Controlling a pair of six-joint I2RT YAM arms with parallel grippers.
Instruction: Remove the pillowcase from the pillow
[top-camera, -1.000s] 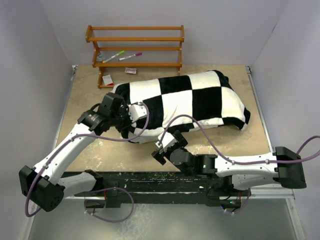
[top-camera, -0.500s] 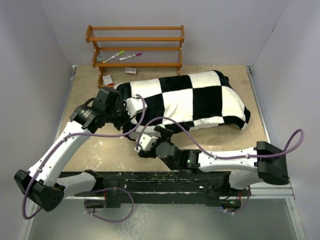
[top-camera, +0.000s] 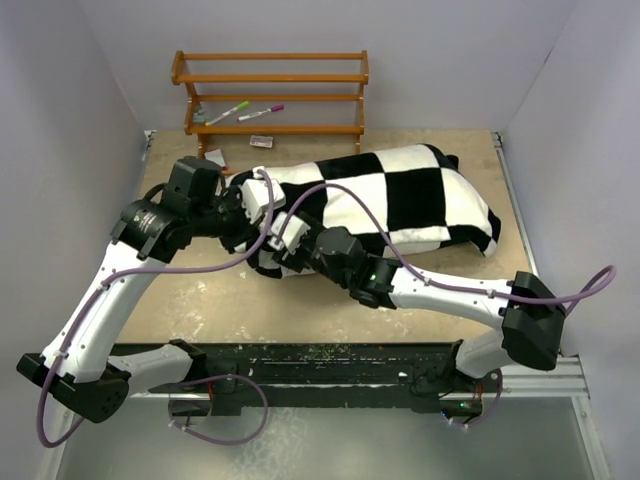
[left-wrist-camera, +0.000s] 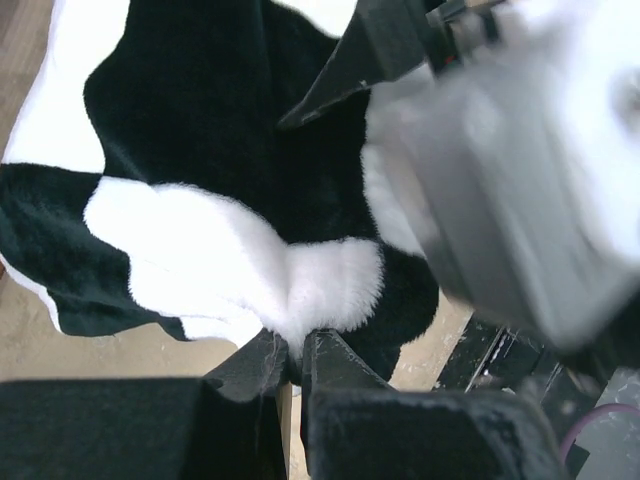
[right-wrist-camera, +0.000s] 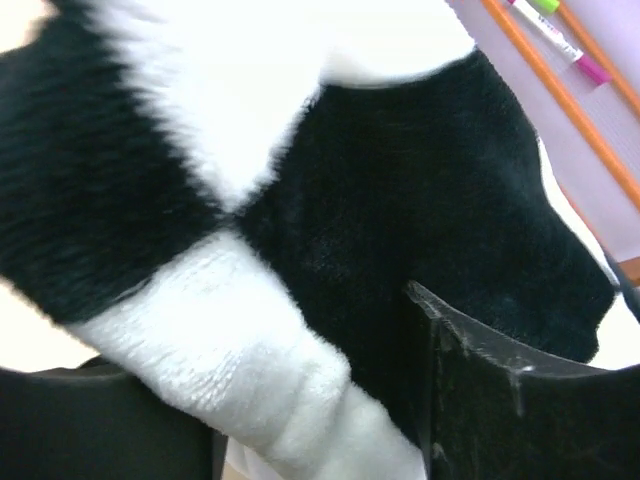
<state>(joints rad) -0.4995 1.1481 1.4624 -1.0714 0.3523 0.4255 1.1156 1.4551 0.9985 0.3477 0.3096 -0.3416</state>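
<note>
The black and white checkered pillowcase (top-camera: 410, 200) lies across the middle of the table, full and rounded. The pillow is hidden inside it. My left gripper (top-camera: 243, 213) is at the case's left end, shut on a pinch of white fleece (left-wrist-camera: 320, 290) at the edge; its fingertips (left-wrist-camera: 330, 350) meet on the fabric. My right gripper (top-camera: 290, 243) is just beside it at the near-left edge. In the right wrist view a thick rolled fold of the pillowcase (right-wrist-camera: 250, 370) fills the wide gap of the right gripper (right-wrist-camera: 310, 390), with the jaws open on either side of it.
A wooden rack (top-camera: 270, 95) stands at the back wall with two markers (top-camera: 245, 108) on a shelf. A small card (top-camera: 262, 141) and another small item (top-camera: 214, 160) lie by its foot. Walls close in on both sides. A black rail (top-camera: 330, 360) runs along the near edge.
The right arm swung left and forward from the near table to the case's left edge, its jaws narrowing round a fold. The left gripper lifted the held edge.
</note>
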